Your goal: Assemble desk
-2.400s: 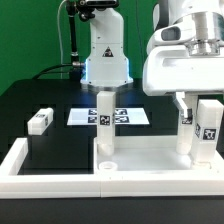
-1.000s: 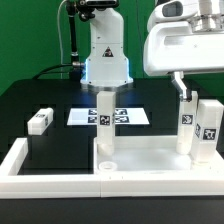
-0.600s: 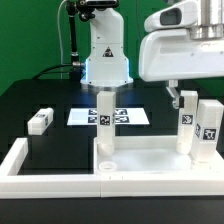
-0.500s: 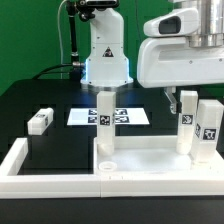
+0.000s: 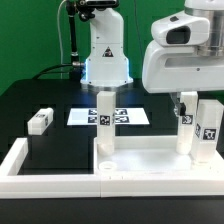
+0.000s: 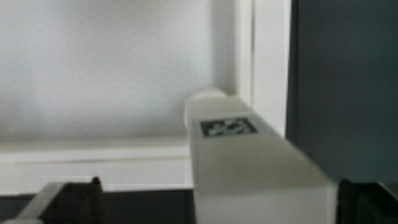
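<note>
Exterior view: gripper (image 5: pixel 188 102) hanging released, jaws gaping, holding nothing. Desk top (image 5: pixel 150 156) lying flat below jaws, long axis running across view. Leg under jaws (image 5: pixel 186 131), neighbouring leg (image 5: pixel 210 128) and third leg (image 5: pixel 105 125) standing upright on it. Loose leg (image 5: pixel 40 121) lying well aside on table (image 5: pixel 40 95), open room surrounding it.
Wrist view: leg under jaws (image 6: pixel 240 150) pointing up between fingers (image 6: pixel 71 200), both standing clear. Rim (image 6: pixel 267 60) running just beside it.

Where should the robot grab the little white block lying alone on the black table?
Grab the loose leg around its middle, pinching its two long sides and coming straight down from above. It lies flat on the table with bare space around it, so that likely gives the steadiest hold.
</note>
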Robot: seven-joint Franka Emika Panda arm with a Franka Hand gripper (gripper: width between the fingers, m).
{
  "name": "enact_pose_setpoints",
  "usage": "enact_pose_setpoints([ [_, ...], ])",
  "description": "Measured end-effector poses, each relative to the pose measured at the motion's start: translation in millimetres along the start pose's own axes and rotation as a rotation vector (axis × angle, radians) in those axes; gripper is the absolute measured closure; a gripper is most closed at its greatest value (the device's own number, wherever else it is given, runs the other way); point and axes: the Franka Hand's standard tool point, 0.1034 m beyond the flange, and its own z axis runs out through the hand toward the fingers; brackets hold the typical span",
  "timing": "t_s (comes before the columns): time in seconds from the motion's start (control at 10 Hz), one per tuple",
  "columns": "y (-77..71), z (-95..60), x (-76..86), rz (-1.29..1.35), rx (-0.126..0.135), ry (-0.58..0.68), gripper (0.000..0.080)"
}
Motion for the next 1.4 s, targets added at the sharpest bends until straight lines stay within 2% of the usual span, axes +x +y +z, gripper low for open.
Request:
enact_pose_setpoints([
  [0.1,0.5,0.1,0.0,0.015,0.0,0.0,0.015],
  [0.3,1.2,0.1,0.2,0.029,0.0,0.0,0.0411],
  [0.4,1.0,0.1,0.2,0.108,0.0,0.0,0.0511],
  [0.8,1.0,0.5,0.5,0.404,0.001,0.003,0.051],
  [1.1,2.5,1.0,2.8,0.721,0.015,0.03,0.0509],
  [1.3,6.5,1.6,6.3,1.04,0.063,0.048,0.0509],
  [1.4,9.0,2.1,4.8,1.198,0.098,0.055,0.0509],
])
